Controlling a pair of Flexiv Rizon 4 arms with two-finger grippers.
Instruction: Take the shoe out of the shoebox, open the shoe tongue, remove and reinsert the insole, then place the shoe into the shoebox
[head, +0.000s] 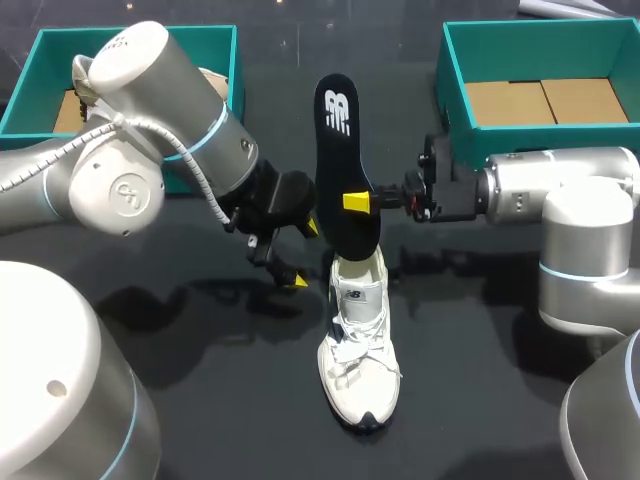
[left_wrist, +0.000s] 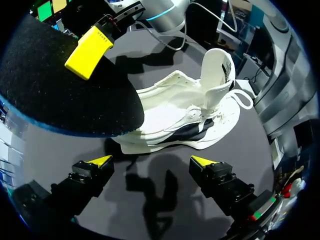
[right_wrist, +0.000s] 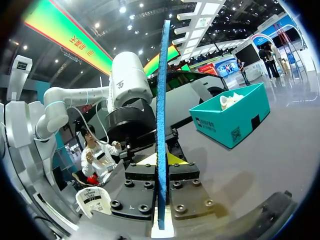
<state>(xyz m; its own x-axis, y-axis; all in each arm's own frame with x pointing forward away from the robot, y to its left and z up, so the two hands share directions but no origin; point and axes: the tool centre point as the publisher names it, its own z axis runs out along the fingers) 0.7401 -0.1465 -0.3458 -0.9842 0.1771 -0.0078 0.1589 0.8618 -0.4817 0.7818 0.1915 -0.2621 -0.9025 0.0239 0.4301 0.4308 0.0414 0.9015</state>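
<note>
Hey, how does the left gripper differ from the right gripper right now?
The left gripper is open and empty; the right gripper is shut on the black insole, holding it on end. The left gripper angles down toward the white shoe; the right gripper reaches in level, above the shoe's heel. Both have yellow tips.

The table before me is dark, almost black (a smooth, faintly glossy top), with soft shadows lying across it.
</note>
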